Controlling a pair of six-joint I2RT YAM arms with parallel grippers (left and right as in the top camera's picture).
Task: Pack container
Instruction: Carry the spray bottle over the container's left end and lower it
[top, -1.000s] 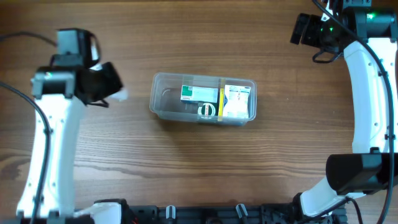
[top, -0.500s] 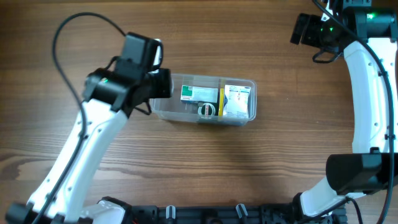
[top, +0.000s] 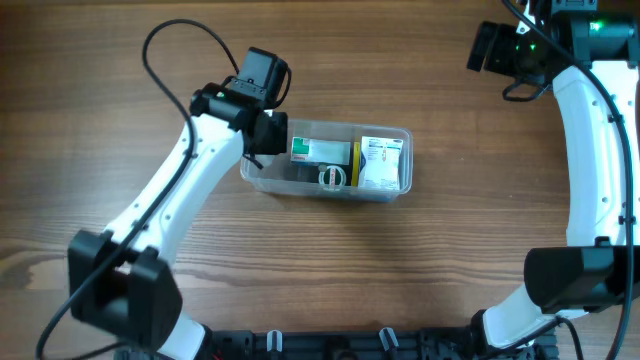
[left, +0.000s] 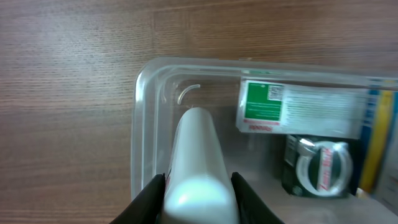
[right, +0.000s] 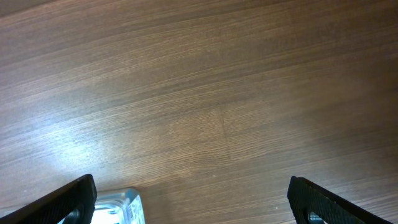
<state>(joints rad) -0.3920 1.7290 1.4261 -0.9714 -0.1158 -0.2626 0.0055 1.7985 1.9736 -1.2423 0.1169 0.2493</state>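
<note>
The container (top: 258, 170), a clear plastic tub, lies mid-table and holds a green-and-white box (top: 320, 150), a tape roll (top: 332, 178) and a white-and-yellow box (top: 381, 163). My left gripper (top: 270, 133) hangs over the tub's left end. In the left wrist view the left gripper (left: 198, 190) is shut on a smooth white rounded object (left: 196, 155), which points into the empty left part of the container (left: 143, 87), beside the green-and-white box (left: 298, 109) and tape roll (left: 320, 169). My right gripper (top: 490, 48) stands open at the far right, holding nothing.
Brown wooden tabletop (top: 330, 270) lies all around the tub. In the right wrist view the open right gripper (right: 193, 200) looks down on bare wood, with one corner of the container (right: 124, 208) at the lower left. The right arm's base (top: 575, 275) stands at the bottom edge, right of the middle.
My left arm has swung from the table's left side over to the container's left end, carrying the white object. The right arm has not moved.
</note>
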